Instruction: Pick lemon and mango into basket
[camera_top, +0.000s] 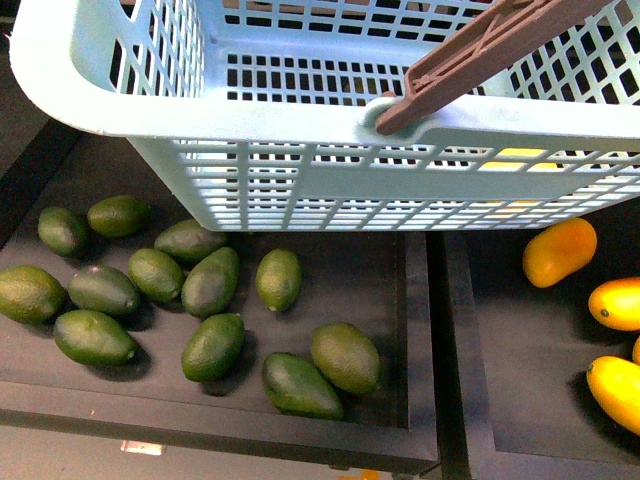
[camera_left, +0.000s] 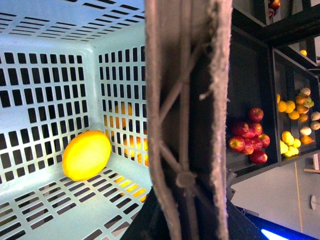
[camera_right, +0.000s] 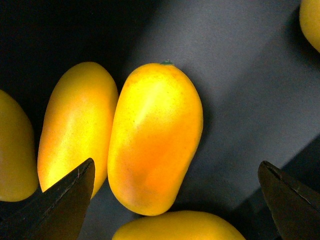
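Observation:
The light teal basket (camera_top: 300, 110) hangs close in front, over the dark trays, held by its brown handle (camera_top: 480, 55). My left gripper (camera_left: 185, 220) is shut on that handle (camera_left: 185, 100). The lemon (camera_left: 86, 155) lies on the basket floor (camera_left: 45, 210) against a slotted wall. My right gripper (camera_right: 175, 200) is open just above a mango (camera_right: 155, 135) on the dark tray, its fingers (camera_right: 62, 200) wide on either side. More mangoes (camera_right: 75, 130) lie beside it. Neither arm shows in the front view.
Several dark green oval fruits (camera_top: 210, 285) lie in the dark left tray (camera_top: 350, 270). Several mangoes (camera_top: 558, 252) lie in the right tray. In the left wrist view, red apples (camera_left: 248, 136) and mixed fruit (camera_left: 295, 107) sit in shelf bins beyond the handle.

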